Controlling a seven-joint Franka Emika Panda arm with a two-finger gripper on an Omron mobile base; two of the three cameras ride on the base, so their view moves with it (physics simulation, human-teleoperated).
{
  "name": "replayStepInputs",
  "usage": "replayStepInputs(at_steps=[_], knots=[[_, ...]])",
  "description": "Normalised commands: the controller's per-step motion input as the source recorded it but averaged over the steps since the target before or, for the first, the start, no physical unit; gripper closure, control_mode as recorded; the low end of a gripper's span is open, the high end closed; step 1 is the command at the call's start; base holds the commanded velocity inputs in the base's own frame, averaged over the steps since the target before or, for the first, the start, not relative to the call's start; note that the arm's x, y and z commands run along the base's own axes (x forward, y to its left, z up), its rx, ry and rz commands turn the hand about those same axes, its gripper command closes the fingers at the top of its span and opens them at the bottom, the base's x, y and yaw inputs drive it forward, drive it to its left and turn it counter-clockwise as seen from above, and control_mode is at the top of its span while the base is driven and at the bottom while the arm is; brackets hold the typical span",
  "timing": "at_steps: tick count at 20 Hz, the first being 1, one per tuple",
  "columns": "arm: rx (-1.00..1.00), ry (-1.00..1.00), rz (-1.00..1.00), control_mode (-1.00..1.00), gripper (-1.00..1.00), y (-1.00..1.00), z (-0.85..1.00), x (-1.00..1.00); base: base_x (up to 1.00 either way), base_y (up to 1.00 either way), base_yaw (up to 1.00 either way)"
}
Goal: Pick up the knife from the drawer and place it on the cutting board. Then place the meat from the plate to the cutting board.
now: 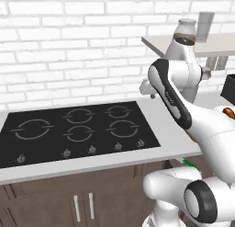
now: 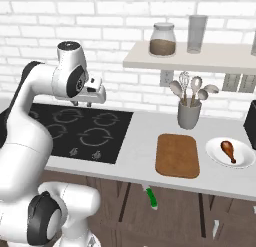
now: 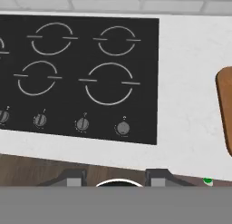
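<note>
The knife (image 2: 151, 198) shows its green handle just below the counter's front edge, lying in the dark-brown drawer (image 2: 176, 205), which is pulled out. A sliver of that handle also appears as the knife (image 3: 208, 180) and the knife (image 1: 188, 164). On the counter lies the cutting board (image 2: 177, 155), bare, with its left edge visible as the cutting board (image 3: 225, 110). To its right, the white plate (image 2: 244, 160) holds the meat (image 2: 228, 150). My gripper (image 3: 115, 177) hangs open and empty, high over the stove's right edge, left of the board; the gripper (image 2: 83, 103) is well apart from the knife.
A black cooktop (image 2: 85, 131) with several burners and front knobs fills the counter's left side. A grey utensil cup (image 2: 189, 114) stands behind the board. A wall shelf (image 2: 200, 58) carries a jar and a glass. A dark appliance (image 2: 251, 122) sits at the far right.
</note>
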Motion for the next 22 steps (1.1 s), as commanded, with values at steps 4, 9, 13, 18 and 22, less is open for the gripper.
replayStepInputs(at_steps=[4, 9, 13, 18, 22], knots=[[0.00, -0.02, 0.00, -1.00, -1.00, 0.00, 0.00, -0.22, 0.00, 0.00, 0.00], [0.00, -0.03, 0.00, -1.00, -1.00, 0.00, 0.00, -0.72, 0.00, 0.00, 0.00], [0.00, -0.02, -0.01, -1.00, -1.00, 0.00, -0.08, -0.82, 0.00, 0.00, 0.00], [0.00, 0.00, -0.02, -1.00, -1.00, 0.00, -0.37, -0.52, 0.00, 0.00, 0.00], [0.00, 0.00, 0.00, -1.00, -1.00, 0.00, -0.42, -0.02, 0.00, 0.00, 0.00]])
